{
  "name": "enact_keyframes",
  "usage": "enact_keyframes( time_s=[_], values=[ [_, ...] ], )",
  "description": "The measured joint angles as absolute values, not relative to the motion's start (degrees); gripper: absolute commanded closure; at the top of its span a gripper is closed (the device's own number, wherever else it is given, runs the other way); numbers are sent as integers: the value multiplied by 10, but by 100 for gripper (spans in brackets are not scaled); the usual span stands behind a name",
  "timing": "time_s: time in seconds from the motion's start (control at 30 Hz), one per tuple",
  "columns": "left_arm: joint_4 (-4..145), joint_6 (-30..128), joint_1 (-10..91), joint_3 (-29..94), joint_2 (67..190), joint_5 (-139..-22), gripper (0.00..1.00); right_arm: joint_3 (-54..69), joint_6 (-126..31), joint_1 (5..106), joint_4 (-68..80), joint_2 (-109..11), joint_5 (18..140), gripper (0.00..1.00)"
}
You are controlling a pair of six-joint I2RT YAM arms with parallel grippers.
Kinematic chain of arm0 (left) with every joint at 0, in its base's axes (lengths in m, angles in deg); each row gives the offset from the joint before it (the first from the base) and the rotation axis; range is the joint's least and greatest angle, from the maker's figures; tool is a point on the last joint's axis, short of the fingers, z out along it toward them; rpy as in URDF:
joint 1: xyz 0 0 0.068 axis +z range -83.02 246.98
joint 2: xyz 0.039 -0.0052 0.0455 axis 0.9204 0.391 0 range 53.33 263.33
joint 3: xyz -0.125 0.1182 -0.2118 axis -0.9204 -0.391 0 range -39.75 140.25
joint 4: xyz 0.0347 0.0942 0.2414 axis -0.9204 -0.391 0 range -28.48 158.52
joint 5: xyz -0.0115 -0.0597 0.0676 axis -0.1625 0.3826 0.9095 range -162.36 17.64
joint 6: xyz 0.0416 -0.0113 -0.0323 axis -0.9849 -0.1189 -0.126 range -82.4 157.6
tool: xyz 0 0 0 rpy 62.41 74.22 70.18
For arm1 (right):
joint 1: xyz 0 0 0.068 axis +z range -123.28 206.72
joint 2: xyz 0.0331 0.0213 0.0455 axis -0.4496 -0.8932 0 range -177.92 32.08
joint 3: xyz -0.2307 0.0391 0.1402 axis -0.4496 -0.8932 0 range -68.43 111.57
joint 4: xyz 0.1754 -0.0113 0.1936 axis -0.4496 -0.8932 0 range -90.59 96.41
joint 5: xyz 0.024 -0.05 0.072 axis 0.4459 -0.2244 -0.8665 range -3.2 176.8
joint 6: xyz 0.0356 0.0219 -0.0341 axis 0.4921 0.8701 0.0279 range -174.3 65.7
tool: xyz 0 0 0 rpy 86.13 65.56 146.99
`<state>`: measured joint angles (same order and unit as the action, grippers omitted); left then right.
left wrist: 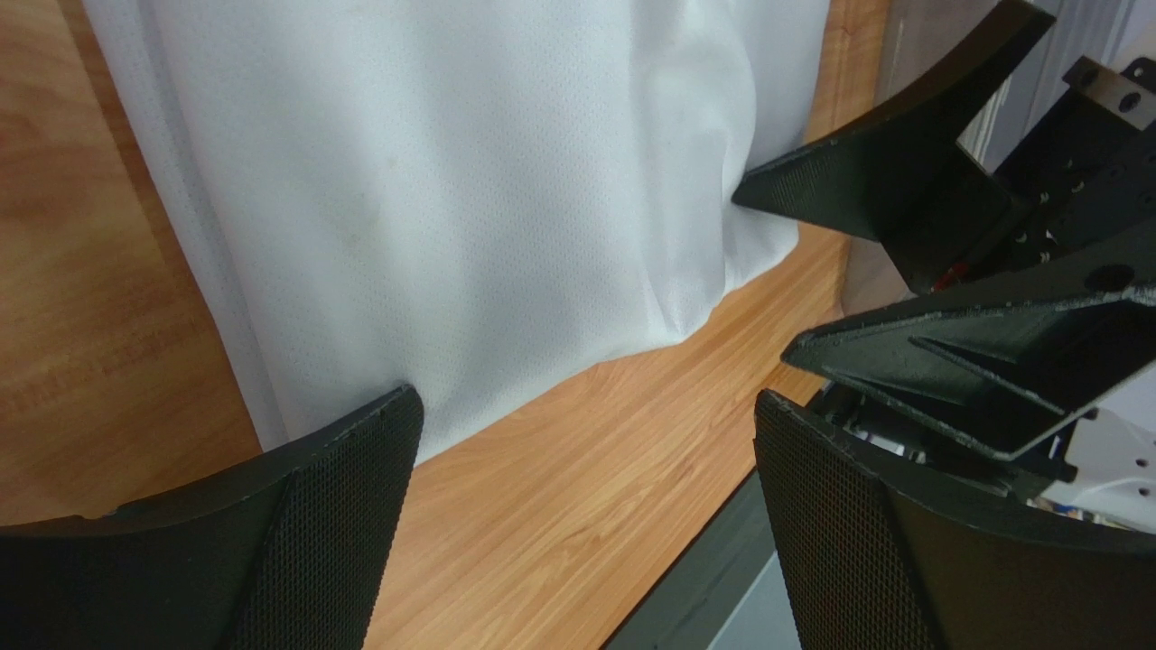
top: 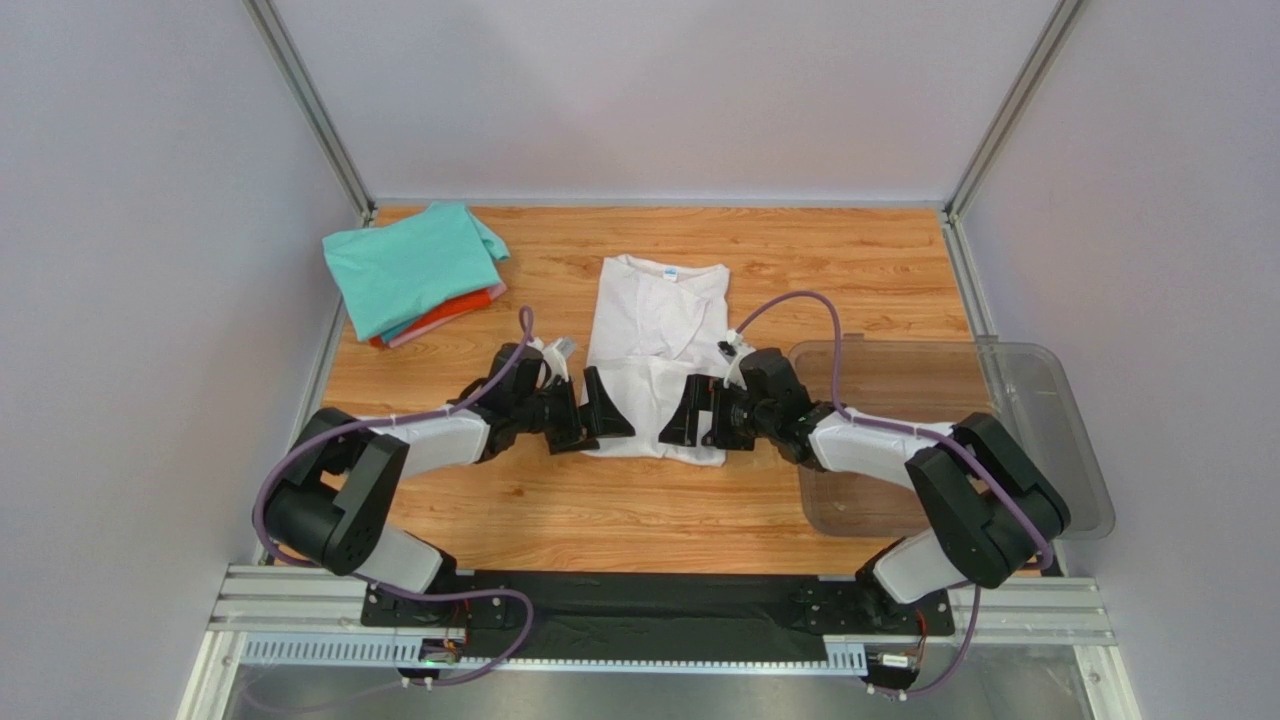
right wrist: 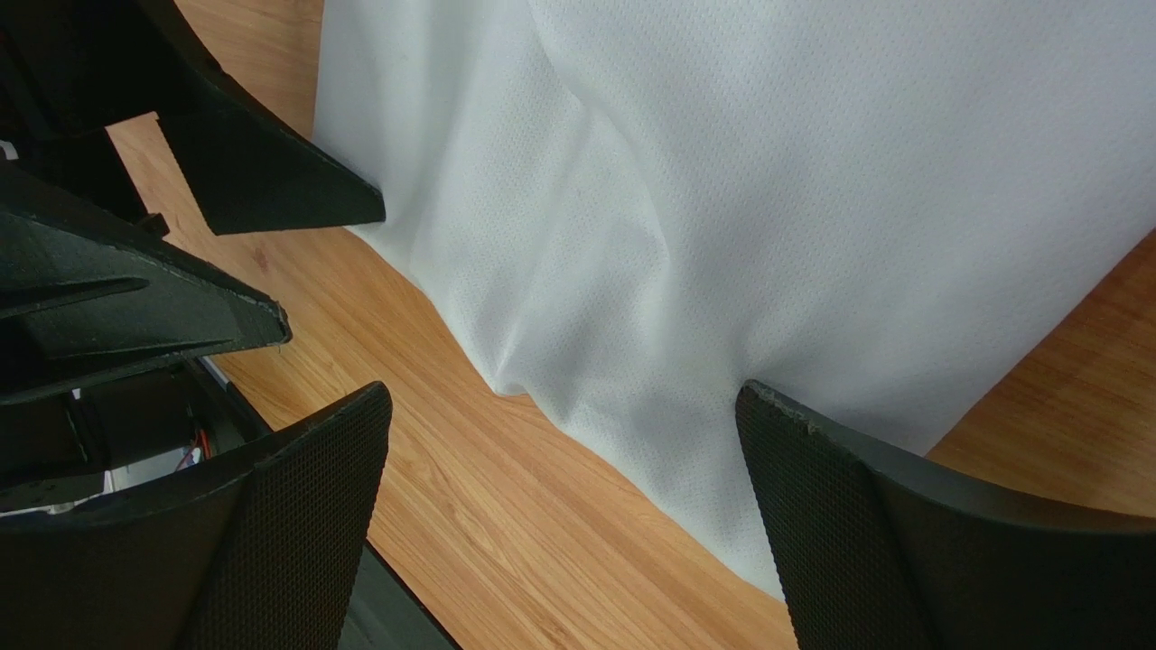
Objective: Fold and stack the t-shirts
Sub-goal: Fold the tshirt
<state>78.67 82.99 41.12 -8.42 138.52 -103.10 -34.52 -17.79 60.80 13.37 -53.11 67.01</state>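
Near the near hem of the white t-shirt (top: 657, 338), the two tools are seen facing each other. The left tool (top: 598, 413) is placed at the left corner of this hem, and its jaws are held wide apart with nothing between them. In the left wrist view, one finger (left wrist: 312, 501) of the left tool (left wrist: 581, 406) is found at the side edge of the white t-shirt (left wrist: 475, 176), and the other finger is over bare wood. The right tool (top: 706, 417) is placed at the right corner of the same hem, also spread wide and holding nothing. In the right wrist view, one finger (right wrist: 923, 528) of the right tool (right wrist: 559, 396) is seen against the cloth of the white t-shirt (right wrist: 814, 176).

The white t-shirt is laid flat in the middle of the tabletop (top: 601, 510) as a long narrow shape with some soft creases. Its blue neck label (top: 672, 272) is at the far end. To the right of the white t-shirt, a clear plastic bin (top: 1037, 405) is set. To the left of the white t-shirt and farther back, a stack of folded shirts is found: the teal t-shirt (top: 413, 267) is on top, and the orange-red t-shirt (top: 469, 306) is under it.
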Motion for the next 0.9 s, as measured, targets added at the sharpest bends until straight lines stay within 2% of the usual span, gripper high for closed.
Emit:
enact_keyframes(
  time_s=[0.2,0.37,0.5,0.7,0.9],
  values=[
    [794,836,411,-154,1311,-1033,0,-375,-174,626,169,-515,671,0],
    [727,840,401,-203,1203,-998,0,-408,-174,671,141,-460,691,0],
    [623,856,361,-234,1070,-954,0,-413,-176,734,84,-407,728,0],
    [438,857,348,-186,866,-875,0,-369,-179,766,-35,-299,797,0],
    [318,859,348,-131,749,-808,0,-349,-165,772,-90,-124,852,0]
  ],
)
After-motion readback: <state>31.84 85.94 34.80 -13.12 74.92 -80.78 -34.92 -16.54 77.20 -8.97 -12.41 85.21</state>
